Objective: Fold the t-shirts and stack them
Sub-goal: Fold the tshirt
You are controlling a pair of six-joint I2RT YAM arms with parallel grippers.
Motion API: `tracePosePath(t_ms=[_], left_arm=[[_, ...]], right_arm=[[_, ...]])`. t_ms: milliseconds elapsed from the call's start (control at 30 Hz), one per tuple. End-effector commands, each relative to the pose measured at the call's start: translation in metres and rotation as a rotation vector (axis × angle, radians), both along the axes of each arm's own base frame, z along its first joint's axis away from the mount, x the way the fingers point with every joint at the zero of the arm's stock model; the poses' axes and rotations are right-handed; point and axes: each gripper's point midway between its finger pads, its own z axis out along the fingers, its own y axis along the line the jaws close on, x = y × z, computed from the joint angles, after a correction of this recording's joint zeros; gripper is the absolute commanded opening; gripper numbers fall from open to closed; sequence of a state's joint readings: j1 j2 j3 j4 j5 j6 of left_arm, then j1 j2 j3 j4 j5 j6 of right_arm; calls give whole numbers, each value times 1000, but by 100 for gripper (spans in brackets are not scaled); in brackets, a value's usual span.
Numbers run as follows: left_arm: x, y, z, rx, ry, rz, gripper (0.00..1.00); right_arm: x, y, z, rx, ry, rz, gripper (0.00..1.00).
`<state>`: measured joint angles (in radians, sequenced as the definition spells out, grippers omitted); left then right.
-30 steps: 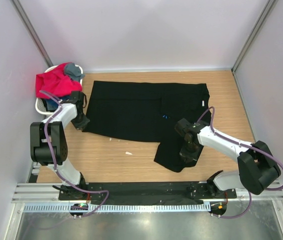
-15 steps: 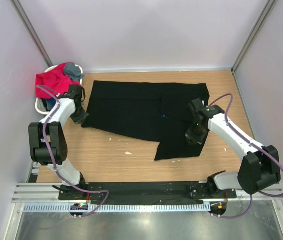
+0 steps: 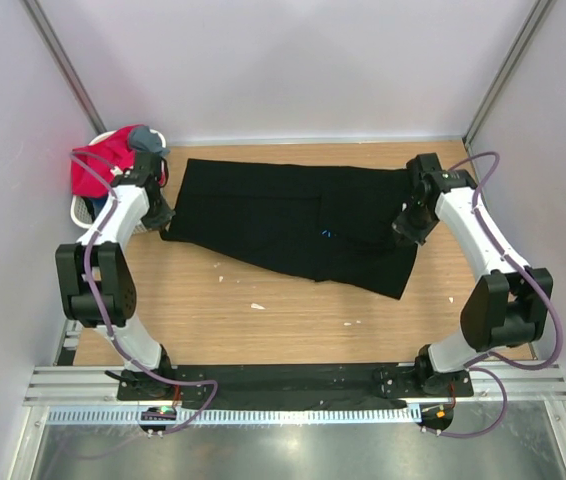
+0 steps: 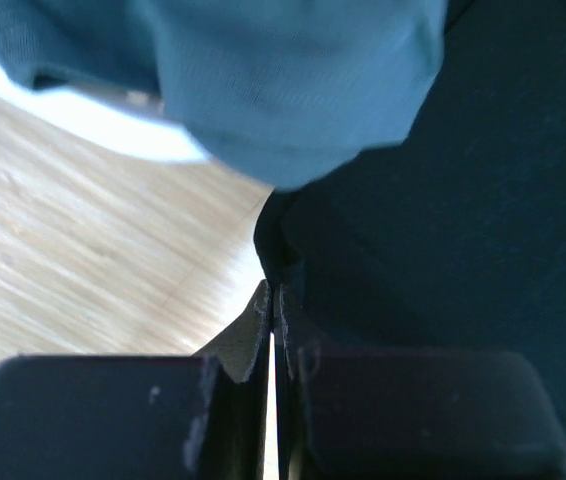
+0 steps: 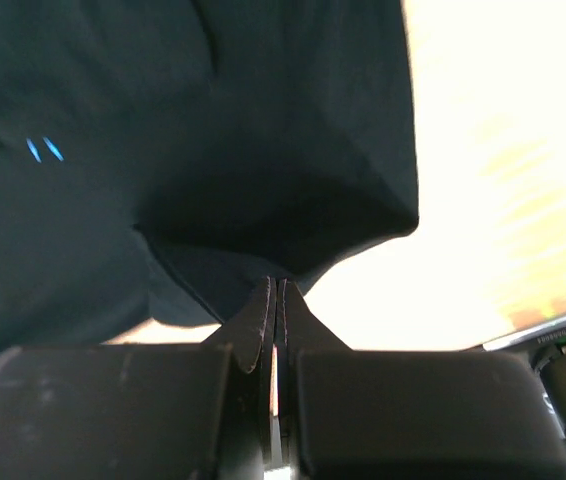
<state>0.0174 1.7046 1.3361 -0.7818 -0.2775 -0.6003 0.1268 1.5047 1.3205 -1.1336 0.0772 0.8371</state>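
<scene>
The left gripper (image 4: 273, 300) clamps the left edge of the black t-shirt (image 3: 293, 225). The right gripper (image 5: 276, 292) pinches its right edge, closed tight on the cloth.

No words, numbers or brand names can be read anywhere. The black t-shirt (image 5: 263, 120) bears two small light-blue dashes (image 5: 43, 148), up and left of the right gripper (image 5: 276, 290), spelling nothing.

The left gripper (image 4: 274, 312) pinches the black t-shirt (image 4: 453, 220) in its jaws, blue t-shirt (image 4: 283, 80) above.
</scene>
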Motion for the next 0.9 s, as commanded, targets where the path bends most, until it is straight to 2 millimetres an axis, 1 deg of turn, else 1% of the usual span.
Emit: tracePosePath(t_ms=[0,33,67,100,133,167,200,267,333,367,400,467,500,600,700,733,767,800,833,867], left_arm=[[21,9,15,57,-37,-13,0],[24,8,12,57,-31,-15,0],[30,8,18,60,-47,-18,0],[33,9,20,69,-53,-18,0],[36,9,17,74,-46,-19,0],[43,11,23,82,-63,-17,0],[46,0,24,86,-63,-42,0],[50,-3,21,97,-49,-45,0],[56,-3,26,102,-62,-32,0],[57,-4,23,102,-56,-26,0],[60,-3,27,100,-69,-12,0],[60,-1,30,109,-71,2,0],[62,-1,32,111,-78,6,0],[66,1,38,119,-94,18,0],[72,2,39,127,-101,25,0],[74,2,35,130,-91,25,0],[79,2,38,130,-103,31,0],[80,4,34,133,-89,36,0],[82,4,32,134,-85,37,0],[87,3,36,132,-99,40,0]], right_arm=[[29,-16,26,-18,-81,-15,1],[35,-18,25,-20,-75,-12,1],[41,-19,27,-25,-82,-6,1],[50,-22,35,-35,-111,6,1],[56,-22,33,-35,-103,15,1],[61,-21,34,-31,-111,27,1],[69,-22,42,-30,-136,40,1],[83,-19,49,-26,-161,58,1],[91,-18,56,-21,-188,84,1],[93,-17,60,-20,-199,92,1],[100,-17,68,-21,-231,100,1],[105,-18,78,-29,-266,123,1],[110,-15,86,-23,-296,136,1],[118,-12,98,-11,-344,161,1],[125,-14,100,-26,-362,159,1],[128,-15,94,-30,-348,159,1],[132,-15,94,-26,-351,165,1],[136,-16,88,-27,-337,170,1],[139,-16,87,-30,-338,175,1],[144,-16,90,-33,-350,182,1]])
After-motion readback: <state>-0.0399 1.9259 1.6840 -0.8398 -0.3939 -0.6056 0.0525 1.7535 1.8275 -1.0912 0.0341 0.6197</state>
